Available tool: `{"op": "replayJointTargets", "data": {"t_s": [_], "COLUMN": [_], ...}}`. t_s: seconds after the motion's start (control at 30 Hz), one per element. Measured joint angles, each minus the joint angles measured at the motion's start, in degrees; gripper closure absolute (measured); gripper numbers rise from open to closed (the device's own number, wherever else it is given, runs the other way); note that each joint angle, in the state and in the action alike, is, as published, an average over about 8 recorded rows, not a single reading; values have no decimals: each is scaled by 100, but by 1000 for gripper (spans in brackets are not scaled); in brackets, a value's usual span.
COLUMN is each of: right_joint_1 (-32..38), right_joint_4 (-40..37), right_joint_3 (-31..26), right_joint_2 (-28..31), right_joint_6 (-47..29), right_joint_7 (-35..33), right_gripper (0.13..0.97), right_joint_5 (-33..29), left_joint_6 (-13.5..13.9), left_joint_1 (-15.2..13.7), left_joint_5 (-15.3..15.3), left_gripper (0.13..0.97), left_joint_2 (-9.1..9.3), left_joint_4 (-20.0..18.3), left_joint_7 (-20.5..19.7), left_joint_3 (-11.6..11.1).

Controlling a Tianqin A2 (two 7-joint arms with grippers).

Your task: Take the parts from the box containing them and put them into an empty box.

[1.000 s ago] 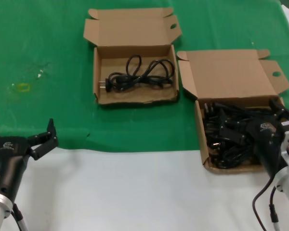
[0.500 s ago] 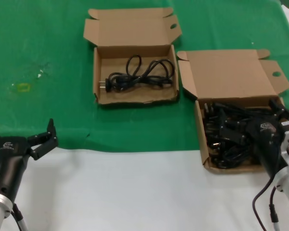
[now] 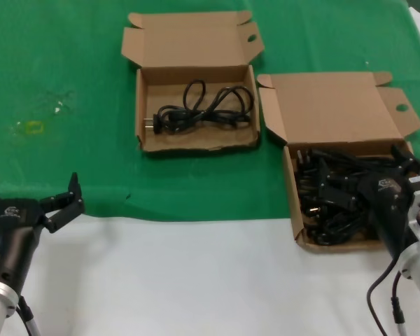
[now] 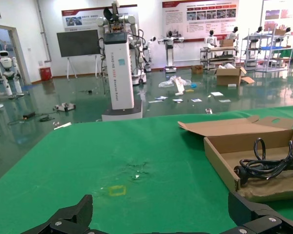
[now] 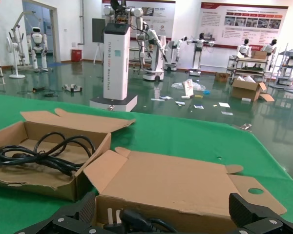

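The full box [image 3: 292, 203] at the right holds a pile of black power cords [image 3: 332, 199]. Its lid stands skewed. My right gripper [image 3: 367, 173] is open, low over this pile, holding nothing; a plug [image 5: 129, 220] lies between its fingers in the right wrist view. The other box [image 3: 196, 145], farther back and left, has a straight lid with a round hole in its right flap and holds one coiled cord [image 3: 203, 108]. It also shows in the left wrist view [image 4: 219, 158] and in the right wrist view [image 5: 34, 183]. My left gripper [image 3: 31, 183] is open and empty at the near left.
Green cloth [image 3: 70, 140] covers the far part of the table, and a white surface [image 3: 196, 280] the near part. A small yellow mark [image 3: 33, 127] lies on the cloth at the left. The two boxes stand a little apart.
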Motion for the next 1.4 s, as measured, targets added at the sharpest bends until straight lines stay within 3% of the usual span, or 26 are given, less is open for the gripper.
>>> {"op": "replayJointTargets", "data": {"t_s": [1.4], "right_joint_1": [0], "right_joint_4": [0], "right_joint_3": [0], "right_joint_2": [0], "right_joint_6": [0], "right_joint_7": [0], "right_gripper": [129], "right_joint_5": [0], "left_joint_6": [0], "left_joint_1": [0], "left_joint_5": [0], "left_gripper": [132], "left_joint_2": [0], "left_joint_4": [0], "left_joint_7": [0], "left_joint_3": [0]}}
